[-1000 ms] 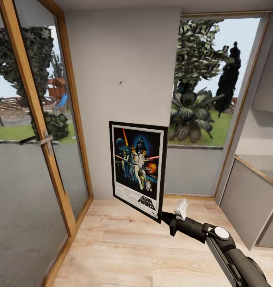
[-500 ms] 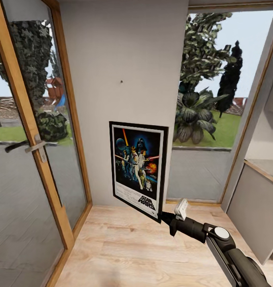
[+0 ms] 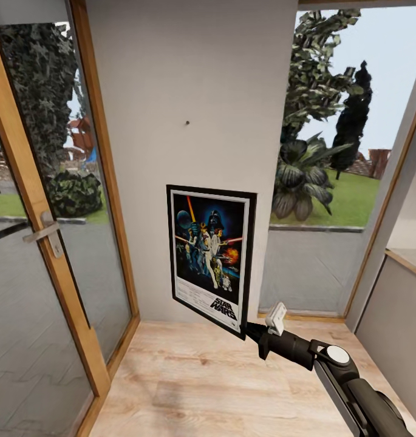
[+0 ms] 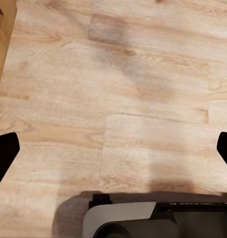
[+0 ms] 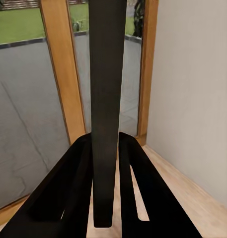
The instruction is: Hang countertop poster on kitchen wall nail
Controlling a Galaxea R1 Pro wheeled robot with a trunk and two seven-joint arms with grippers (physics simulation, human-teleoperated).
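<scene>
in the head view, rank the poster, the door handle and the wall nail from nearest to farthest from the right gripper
1. The poster, clamped at its lower corner by the right gripper.
2. The wall nail, high on the grey wall above the poster.
3. The door handle, on the glass door far to the left; close to the nail's rank.

Poster ahead of me, wall behind it, nail above.
My right tool (image 3: 251,331) holds the framed rectangular Star Wars poster (image 3: 211,257) upright by its lower right corner, before the plain grey wall (image 3: 189,73); the tiny dark nail (image 3: 187,123) sits higher, glazed wooden door (image 3: 44,230) left.
</scene>
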